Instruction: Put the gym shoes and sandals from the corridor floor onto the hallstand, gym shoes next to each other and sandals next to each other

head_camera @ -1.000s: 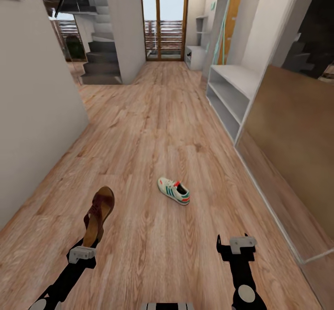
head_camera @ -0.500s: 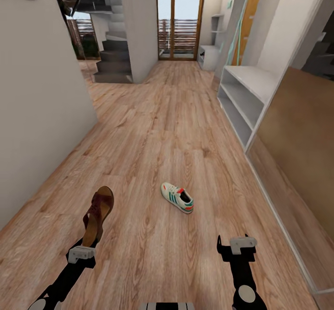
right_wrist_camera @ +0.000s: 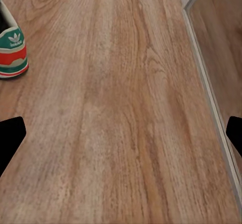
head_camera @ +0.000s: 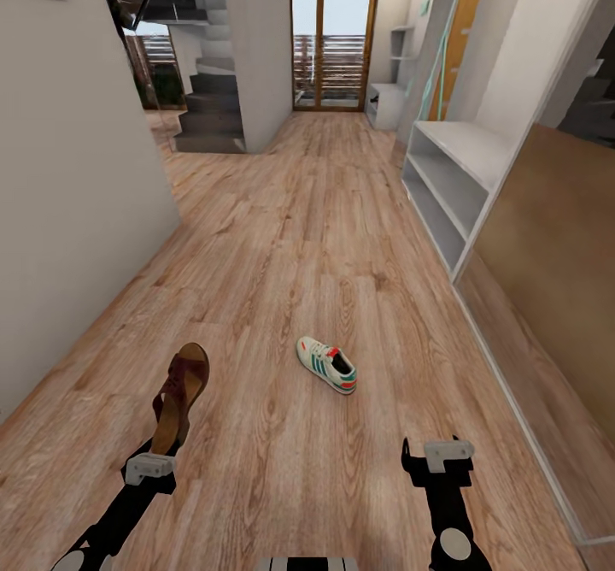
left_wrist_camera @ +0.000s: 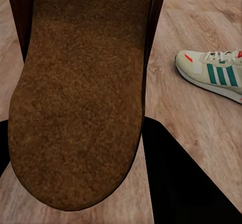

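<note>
Gripping a sandal (head_camera: 181, 396) in clamped left jaws; right jaws spread, gym shoe (head_camera: 326, 364) on corridor floor (head_camera: 282, 238) ahead.

The left gripper (head_camera: 162, 447) at 7 o'clock holds a brown sandal (head_camera: 182, 397) by its heel end, toe pointing away to 12 o'clock, above the wood floor (head_camera: 290, 238). The right gripper (head_camera: 437, 460) at 5 o'clock has nothing between its fingers. One gym shoe (head_camera: 326, 364) lies on the floor near the centre, between the two arms and farther ahead. The pale grey shoe rack (head_camera: 453, 179) stands along the wall at 2 o'clock, shelves bare. A glass door (head_camera: 335, 37) closes the corridor at 12 o'clock, stairs (head_camera: 209, 105) at 11 o'clock.
</note>
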